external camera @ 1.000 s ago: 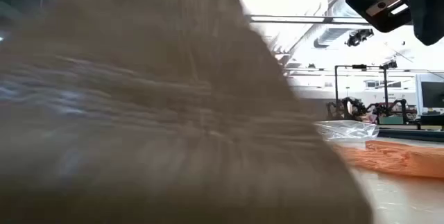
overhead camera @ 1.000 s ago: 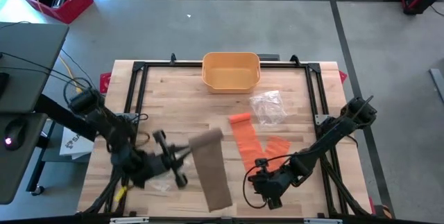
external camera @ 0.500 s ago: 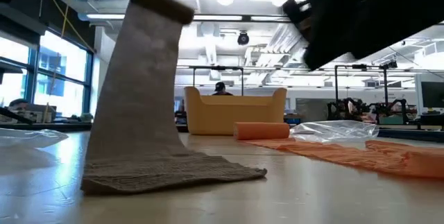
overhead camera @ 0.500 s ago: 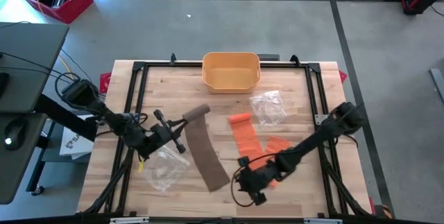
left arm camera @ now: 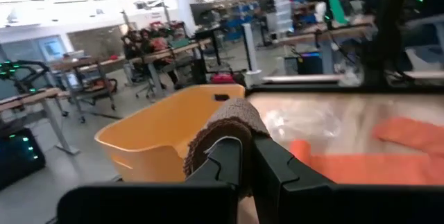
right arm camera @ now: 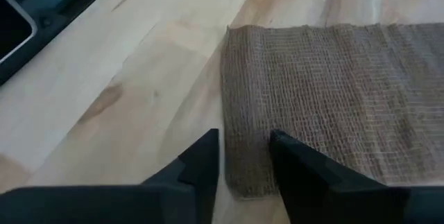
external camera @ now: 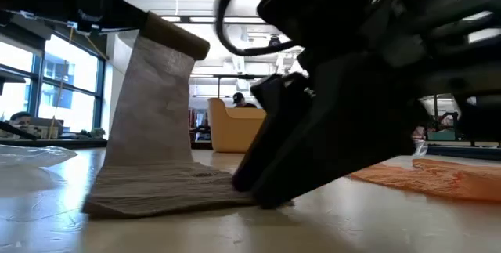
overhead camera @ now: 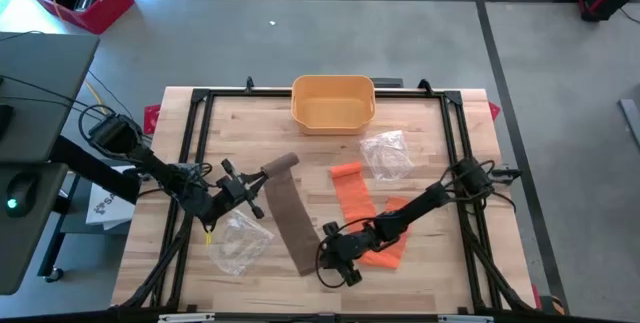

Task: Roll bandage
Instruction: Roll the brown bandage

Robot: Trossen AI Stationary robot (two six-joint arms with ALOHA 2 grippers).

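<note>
A brown bandage (overhead camera: 295, 218) runs from a rolled end (overhead camera: 281, 166), held up at mid-table, down to a flat near end (external camera: 164, 190) lying on the table. My left gripper (overhead camera: 256, 179) is shut on the rolled end. My right gripper (overhead camera: 328, 260) is open, low at the table. Its fingers stand over the corner (right arm camera: 244, 172) of the bandage's near end. An orange bandage (overhead camera: 365, 213) lies unrolled to the right, under the right arm. My left gripper pinches the bandage's rolled end (left arm camera: 223, 123) between its two fingers, coming about level from the table's left. The roll is lifted clear. The strip slants down from it, fairly straight, to the part lying on the table. My right gripper's fingers (right arm camera: 202, 160) are at the near corner of the bandage; I cannot tell whether they touch it.
A yellow basket (overhead camera: 333, 101) stands at the far edge. One clear plastic bag (overhead camera: 385, 153) lies right of centre and another (overhead camera: 240, 243) lies near my left gripper. A black frame (overhead camera: 200, 98) borders the table.
My left gripper has gone toward the table's far edge and down with the rolled end, drawing the brown bandage away from the near edge. Its near end still lies on the table. My right gripper has gone toward the table's left, across the orange bandage, to the brown bandage's near end.
</note>
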